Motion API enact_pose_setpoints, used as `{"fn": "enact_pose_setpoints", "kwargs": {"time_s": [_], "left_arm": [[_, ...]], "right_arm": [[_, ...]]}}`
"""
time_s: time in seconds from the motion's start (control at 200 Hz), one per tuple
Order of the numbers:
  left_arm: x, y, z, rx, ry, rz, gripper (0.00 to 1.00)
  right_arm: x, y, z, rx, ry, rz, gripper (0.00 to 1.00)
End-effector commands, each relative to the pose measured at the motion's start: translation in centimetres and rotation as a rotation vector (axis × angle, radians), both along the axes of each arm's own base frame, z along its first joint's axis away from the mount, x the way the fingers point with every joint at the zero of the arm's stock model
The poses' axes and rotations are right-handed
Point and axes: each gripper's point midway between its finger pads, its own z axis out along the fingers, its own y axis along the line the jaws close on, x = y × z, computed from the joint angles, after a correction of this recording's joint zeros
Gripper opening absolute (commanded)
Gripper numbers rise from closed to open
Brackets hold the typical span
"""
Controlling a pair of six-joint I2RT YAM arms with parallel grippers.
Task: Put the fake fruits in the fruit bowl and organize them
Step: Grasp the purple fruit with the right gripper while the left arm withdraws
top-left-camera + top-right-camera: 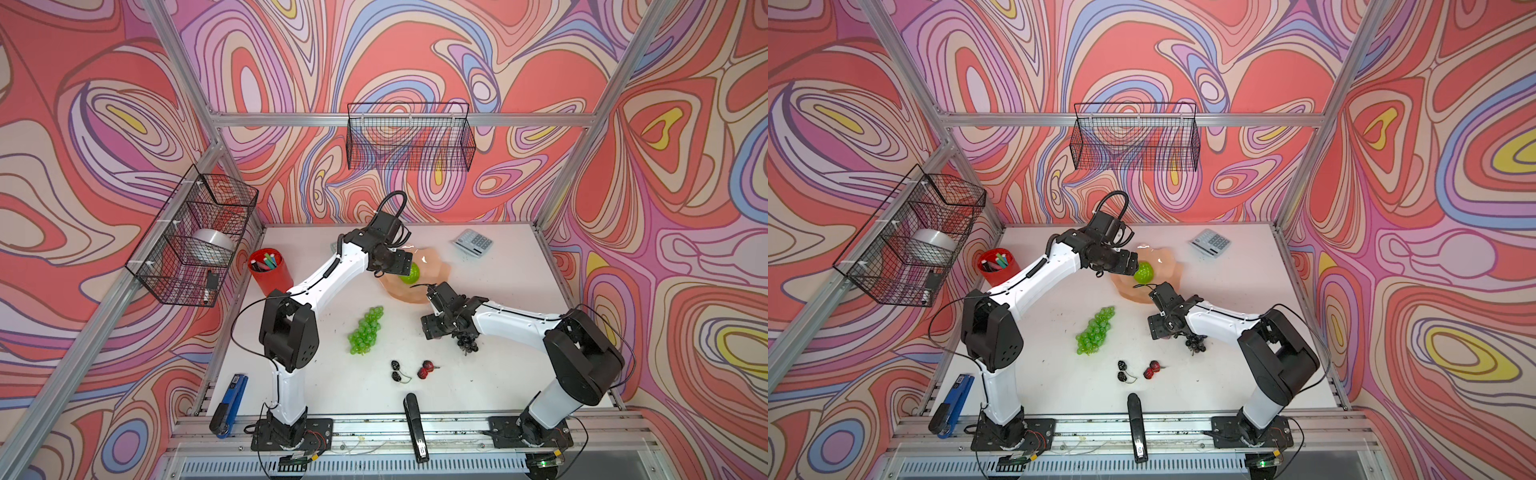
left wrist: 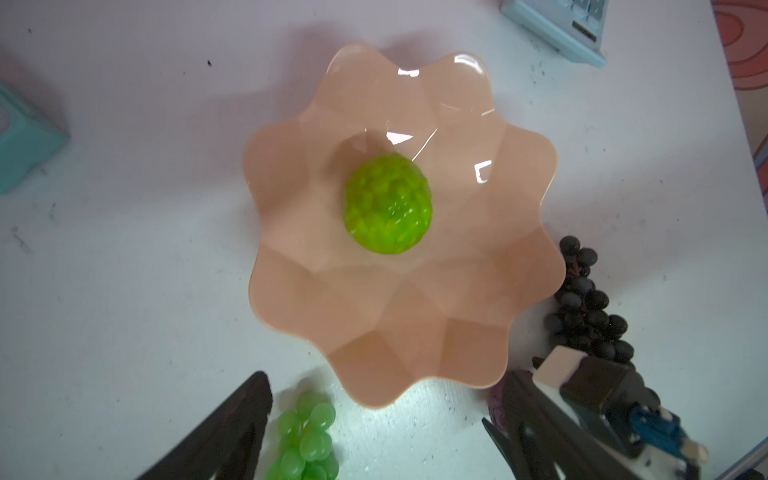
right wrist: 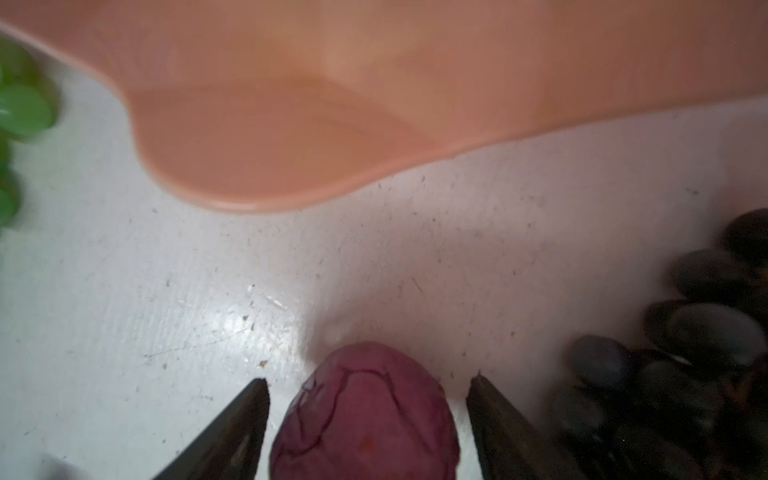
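Observation:
The peach-pink fruit bowl stands at the table's back middle, and the ridged lime-green ball lies in its centre. My left gripper hovers over the bowl, open and empty. My right gripper is low on the table just in front of the bowl, open, with the mauve ball between its fingers and a gap on each side. The dark purple grape bunch lies beside it. The green grape bunch, black berry pair and red berry pair lie on the table.
A red cup of markers stands at the left and a calculator at the back right. A blue stapler and a black stapler lie at the front edge. Wire baskets hang on the walls.

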Motion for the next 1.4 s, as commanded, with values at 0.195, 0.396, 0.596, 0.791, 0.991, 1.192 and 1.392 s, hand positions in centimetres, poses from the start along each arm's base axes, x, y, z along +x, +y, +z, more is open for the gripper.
{"fn": "enact_pose_setpoints", "kwargs": {"time_s": [0.195, 0.396, 0.596, 0.791, 0.991, 1.192, 1.392], "left_arm": [[-4.3, 3.8, 0.8, 0.037, 0.026, 0.056, 0.90], [-5.9, 5.1, 0.0, 0.037, 0.032, 0.096, 0.89], [-6.2, 5.9, -0.6, 0.062, 0.027, 0.115, 0.89], [-6.8, 6.3, -0.7, 0.064, 0.025, 0.121, 0.89], [-7.5, 7.7, -0.3, 0.084, -0.003, 0.158, 0.90], [-8.2, 9.5, 0.1, 0.095, -0.018, 0.219, 0.90], [-8.7, 10.5, 0.0, 0.079, -0.032, 0.272, 0.90]], "right_arm": [[0.6, 0.6, -0.9, -0.022, -0.010, 0.042, 0.73], [0.2, 0.6, -1.0, -0.013, 0.002, 0.045, 0.61], [0.1, 0.4, 0.0, -0.010, -0.007, 0.040, 0.52], [-0.6, 1.4, 2.4, 0.067, 0.019, 0.050, 0.50], [-0.4, 1.5, 7.0, 0.075, -0.005, 0.080, 0.48], [3.3, 1.8, 12.2, 0.150, -0.048, 0.054, 0.47], [9.6, 0.4, 13.5, 0.141, -0.099, 0.019, 0.47]]}}
